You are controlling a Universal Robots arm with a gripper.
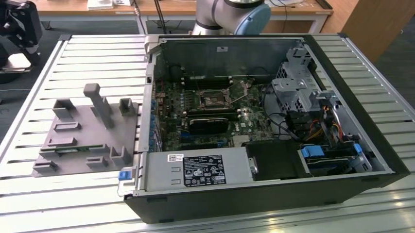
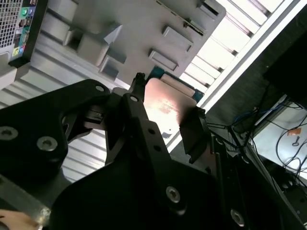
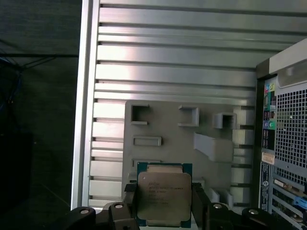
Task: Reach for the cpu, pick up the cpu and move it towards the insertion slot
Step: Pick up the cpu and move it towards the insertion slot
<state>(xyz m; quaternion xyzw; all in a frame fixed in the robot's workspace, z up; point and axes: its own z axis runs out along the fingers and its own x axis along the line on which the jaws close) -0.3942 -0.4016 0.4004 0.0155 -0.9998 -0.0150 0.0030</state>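
While the jaws are clamping two opposite edges of the cpu point(image 3: 164, 194), narrowed to just the chip's width, they are holding it flat with its silver top facing the first wrist view. In the second wrist view the cpu point(image 2: 165, 108) is glinting between the two black fingers point(image 2: 192, 136). Beyond it the grey fixture plate point(image 3: 158, 129) is lying on the slatted tabletop point(image 3: 168, 72). The chip is looking lifted clear of the plate rather than resting on it, though I cannot be sure. The computer case point(image 3: 288, 143) is standing just beside the plate. In the exterior view the insertion slot point(image 1: 213, 101) is sitting in the middle of the motherboard, well apart from the fixture plate point(image 1: 84, 131). So the pick seems done, and the carry is the step in hand, seemingly barely begun. Crossing to the slot is calling for a level chip, a firm pinch, and a path clearing the case wall point(image 1: 147, 97).
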